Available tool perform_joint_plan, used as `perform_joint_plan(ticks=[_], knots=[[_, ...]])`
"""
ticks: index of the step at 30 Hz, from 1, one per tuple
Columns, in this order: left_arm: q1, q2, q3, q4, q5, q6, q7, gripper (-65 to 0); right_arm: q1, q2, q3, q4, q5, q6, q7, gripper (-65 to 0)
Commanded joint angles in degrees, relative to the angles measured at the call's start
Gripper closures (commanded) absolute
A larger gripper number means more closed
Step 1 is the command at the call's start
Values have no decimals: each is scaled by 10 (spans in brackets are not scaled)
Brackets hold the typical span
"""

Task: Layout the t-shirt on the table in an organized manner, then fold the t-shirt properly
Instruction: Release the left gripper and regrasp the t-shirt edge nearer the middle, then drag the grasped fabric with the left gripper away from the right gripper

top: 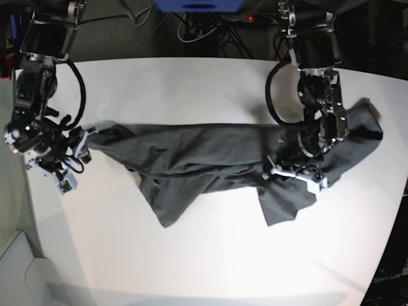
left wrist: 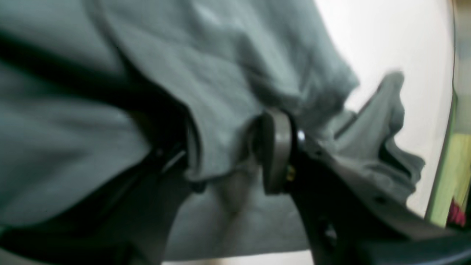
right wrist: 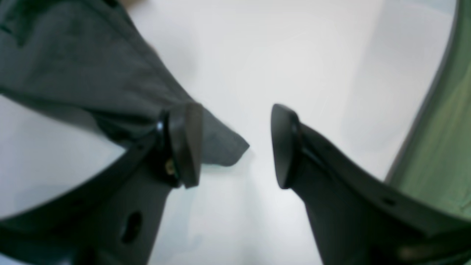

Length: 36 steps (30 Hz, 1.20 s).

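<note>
Base view shows the big white table [top: 210,255] under me, with rounded corners. It fills most of what I can see.

On the table lies the t-shirt [top: 210,159]. It is dark grey and soft, with many wrinkles. It is stretched long across the middle of the table, from one side to the other. It is not flat. Two flaps of cloth hang toward the near edge, one near the middle and one closer to my left arm.

My left arm sits on top of the end of the shirt that is on the right of this view. My left pincer [left wrist: 228,147] is pushed down into the cloth there. In my left wrist view the grey cloth is bunched up between its fingers [left wrist: 278,151] and wraps around them. The picture is blurry, so I cannot tell if the pincer has a tight hold on the cloth.

My right pincer [right wrist: 235,143] is at the other end of the shirt. Its two fingers stand apart, with white table showing between them. A pointy corner of the shirt lies just behind one finger [right wrist: 186,143] and pokes a little into the gap. Nothing is pinched there.
</note>
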Motion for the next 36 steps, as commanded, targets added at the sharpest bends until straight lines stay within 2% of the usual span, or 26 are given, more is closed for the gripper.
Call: perform_joint_plan(ticks=[1,2,4,7,9,11,19,24,31,36], knots=[[-16,0,3,10,-8,-5,-7,-216,12,8,3,9,4,-1,9,-306],[-16,1,6,12,-8,-5,-7,-213,12,8,3,9,4,-1,9,-306],[-17,1,10,13,-8,-5,-7,-159,11,9,3,9,4,-1,8,-306],[-25,2,11,20,-9,-5,-8,0,3,10,3,12,4,-1,9,-306],[-32,2,11,28,-9,-5,-7,-16,1,15,3,11,4,-1,9,-306],[-35,2,11,50,-9,-5,-7,0,0,15,4,12,4,-1,9,-306],[-94,2,13,209,-9,0,-2,-4,0,15,4,13,4,-1,9,-306],[-135,2,20,228,-9,-2,-1,-4,0,13,4,13,4,-1,9,-306],[-186,1,81,247,-16,-3,-1,-4,0,14,4,13,4,-1,9,-306],[-225,-21,122,231,-9,-3,-6,-4,-3,15,4,12,4,-1,9,-306]])
